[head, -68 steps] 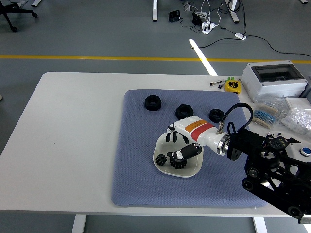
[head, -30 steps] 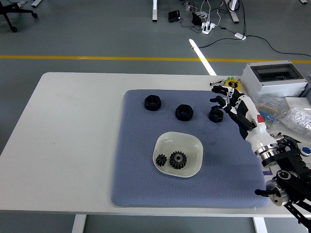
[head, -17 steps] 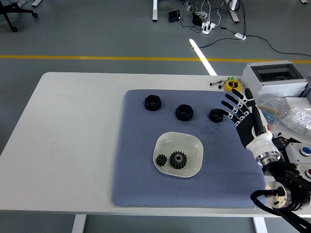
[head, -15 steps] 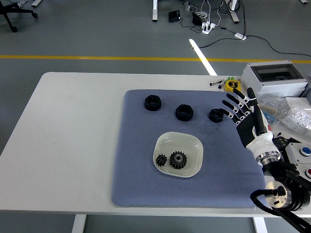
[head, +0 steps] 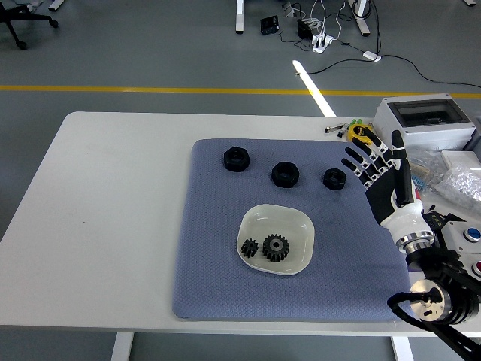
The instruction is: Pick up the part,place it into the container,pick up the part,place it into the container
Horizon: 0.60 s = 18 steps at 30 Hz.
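Currently the right hand [head: 382, 180] hovered fingers spread, empty; nearest nut [head: 334, 179] looked rigid, light — pinch across its flats.

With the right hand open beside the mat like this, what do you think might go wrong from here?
1. The open right hand has its fingertips near the rightmost black nut; a sweep could knock it across the mat.
2. The dish already holds two gears lying close together, so another drop might land on them and bounce out.
3. Clutter at the table's right edge, such as the grey box, could catch the arm.
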Tool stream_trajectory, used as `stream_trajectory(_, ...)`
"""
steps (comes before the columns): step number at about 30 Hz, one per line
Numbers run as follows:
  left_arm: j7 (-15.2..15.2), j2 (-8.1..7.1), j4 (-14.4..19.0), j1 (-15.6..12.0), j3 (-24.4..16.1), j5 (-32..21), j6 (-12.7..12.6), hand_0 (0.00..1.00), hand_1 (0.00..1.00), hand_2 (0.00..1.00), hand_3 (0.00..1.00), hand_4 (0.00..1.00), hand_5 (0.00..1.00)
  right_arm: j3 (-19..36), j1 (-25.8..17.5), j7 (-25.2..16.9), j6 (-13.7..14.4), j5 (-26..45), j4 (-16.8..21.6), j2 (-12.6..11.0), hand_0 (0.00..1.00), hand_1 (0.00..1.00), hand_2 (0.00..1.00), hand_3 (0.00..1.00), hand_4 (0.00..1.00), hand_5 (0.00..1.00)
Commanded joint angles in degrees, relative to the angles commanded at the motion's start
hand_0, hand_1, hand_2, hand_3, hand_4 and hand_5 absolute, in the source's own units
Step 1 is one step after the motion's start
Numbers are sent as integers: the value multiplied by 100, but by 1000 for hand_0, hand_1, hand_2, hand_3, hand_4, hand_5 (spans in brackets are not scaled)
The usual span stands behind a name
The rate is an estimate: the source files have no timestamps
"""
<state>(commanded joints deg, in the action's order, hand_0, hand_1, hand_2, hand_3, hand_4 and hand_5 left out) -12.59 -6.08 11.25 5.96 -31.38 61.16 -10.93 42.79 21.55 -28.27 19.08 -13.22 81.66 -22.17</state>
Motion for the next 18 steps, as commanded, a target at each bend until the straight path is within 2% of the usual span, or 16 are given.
stream_trajectory(9, -6, 4, -1, 1, -16, 22, 0, 662, 537, 573, 562, 633, 612, 171, -69, 61, 188, -260, -86, 0, 886, 824, 850, 906, 998, 906)
stream_trajectory(18, -19, 8, -1, -17, -44, 61, 9, 661, 538, 574, 561, 634, 614, 312, -132, 350, 622, -1195, -55, -3, 921, 847, 857, 902, 998, 936)
